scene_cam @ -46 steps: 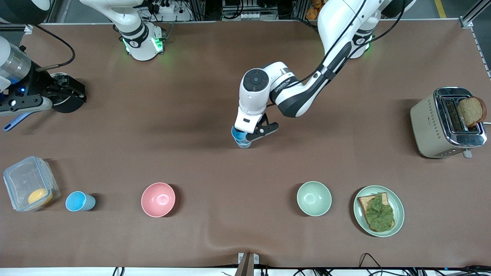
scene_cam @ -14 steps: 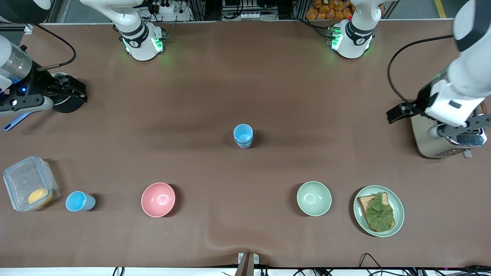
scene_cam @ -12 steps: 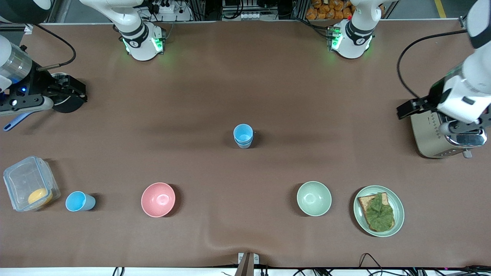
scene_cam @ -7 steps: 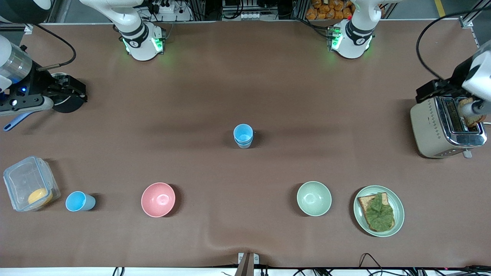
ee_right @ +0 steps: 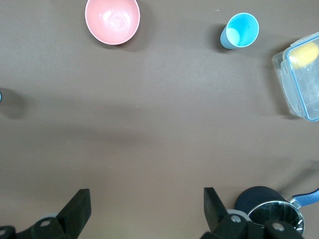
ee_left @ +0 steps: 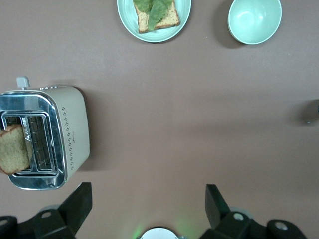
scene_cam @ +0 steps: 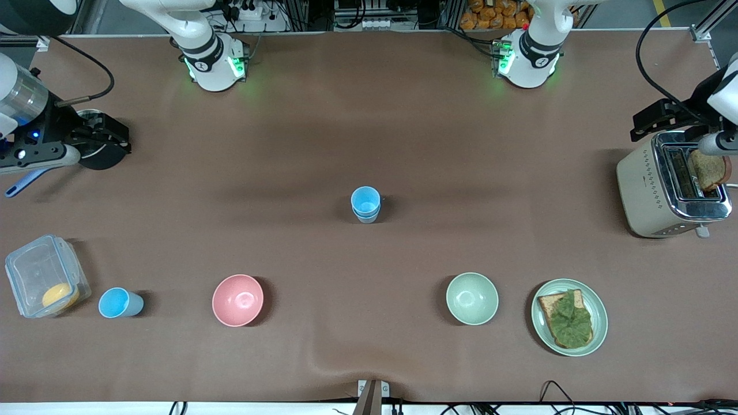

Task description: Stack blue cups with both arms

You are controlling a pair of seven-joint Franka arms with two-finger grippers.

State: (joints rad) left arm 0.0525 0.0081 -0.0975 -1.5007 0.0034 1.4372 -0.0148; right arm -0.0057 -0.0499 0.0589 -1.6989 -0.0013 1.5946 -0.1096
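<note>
stacked pair of light-blue plastic cups [scene_cam: 365, 204], counter [scene_cam: 369, 144] centre; lone light-blue cup [scene_cam: 119, 303] nr right-arm end. left hand [ee_left: 148, 209], right hand [ee_right: 144, 209]: both wide, empty, over their counter ends. next: right arm fetches lone cup.

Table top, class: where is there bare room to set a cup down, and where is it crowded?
Bare cloth lies between the stacked blue cups and the toaster, and between the pink bowl and pale green bowl. It is crowded where the lone blue cup stands beside the clear box.
</note>
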